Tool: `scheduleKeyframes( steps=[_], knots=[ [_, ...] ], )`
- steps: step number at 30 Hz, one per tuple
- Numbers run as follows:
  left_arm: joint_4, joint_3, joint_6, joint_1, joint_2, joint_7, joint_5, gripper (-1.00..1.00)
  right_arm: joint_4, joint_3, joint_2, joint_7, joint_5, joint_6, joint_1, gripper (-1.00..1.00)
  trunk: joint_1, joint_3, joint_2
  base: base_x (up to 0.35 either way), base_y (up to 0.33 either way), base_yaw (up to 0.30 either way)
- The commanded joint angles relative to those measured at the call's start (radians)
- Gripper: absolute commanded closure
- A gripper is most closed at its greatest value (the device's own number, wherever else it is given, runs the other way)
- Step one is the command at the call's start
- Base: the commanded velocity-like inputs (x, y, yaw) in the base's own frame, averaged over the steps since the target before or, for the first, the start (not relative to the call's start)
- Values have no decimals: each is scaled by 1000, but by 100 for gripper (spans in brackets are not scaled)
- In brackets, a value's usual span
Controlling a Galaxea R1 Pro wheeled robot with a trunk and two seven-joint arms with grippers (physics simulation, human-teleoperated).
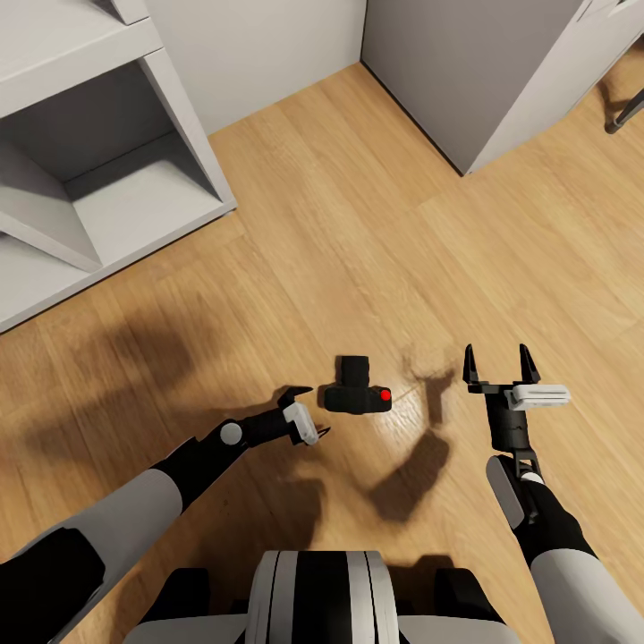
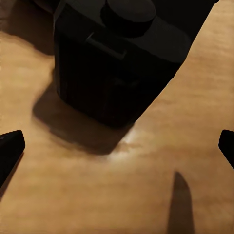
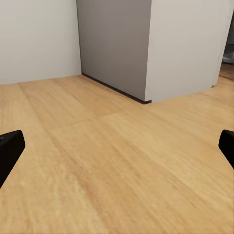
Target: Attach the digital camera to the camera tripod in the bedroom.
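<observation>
Head view: the digital camera (image 1: 357, 390) lies on the light wood floor (image 1: 358, 233) just below the centre of the frame, its short lens barrel pointing toward the top of the frame and its red button (image 1: 385, 394) at the right end of the body. The left gripper (image 1: 307, 413) sits at lower left of centre, just beside the camera's left end but apart from it; its fingers are spread wide and hold nothing. The right gripper (image 1: 499, 365) sits at right of centre, well to the right of the camera, its two black fingers parted, pointing toward the top of the frame, and empty. Dark shadows of both arms fall on the floor around the camera. A white shelf unit (image 1: 89, 161) with open compartments occupies the upper left of the frame. A grey cabinet (image 1: 474, 63) stands at upper right.

Left wrist view: the camera (image 2: 117, 58) fills the upper centre of the frame, standing on the floor ahead of the gripper. The two fingertips (image 2: 9, 148) appear at the left and right edges, far apart, with the camera not yet between them.

Right wrist view: wood floor (image 3: 117, 170) lies ahead, with the grey cabinet (image 3: 114, 44) at upper centre and a white wall (image 3: 36, 39) at upper left. The fingertips (image 3: 9, 146) sit at the two frame edges, wide open.
</observation>
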State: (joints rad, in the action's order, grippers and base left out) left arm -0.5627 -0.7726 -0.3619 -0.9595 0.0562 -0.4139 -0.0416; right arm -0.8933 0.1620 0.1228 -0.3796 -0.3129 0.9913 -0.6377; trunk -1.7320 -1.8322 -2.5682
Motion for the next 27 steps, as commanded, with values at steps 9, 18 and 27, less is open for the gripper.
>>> scheduleKeyframes(
  steps=[9,18,27],
  knots=[
    [-2,-4,-5,-1,1,8,-4,-100,1,1,0,-10,-9,1,0,-100,0,0,0,0,0,0],
    [-3,-4,-5,-1,1,9,-4,-100,1,1,0,-10,-9,1,0,-100,0,0,0,0,0,0],
    [-4,-4,-5,-1,1,44,-4,-100,1,1,0,-10,-9,1,0,-100,0,0,0,0,0,0]
  ],
)
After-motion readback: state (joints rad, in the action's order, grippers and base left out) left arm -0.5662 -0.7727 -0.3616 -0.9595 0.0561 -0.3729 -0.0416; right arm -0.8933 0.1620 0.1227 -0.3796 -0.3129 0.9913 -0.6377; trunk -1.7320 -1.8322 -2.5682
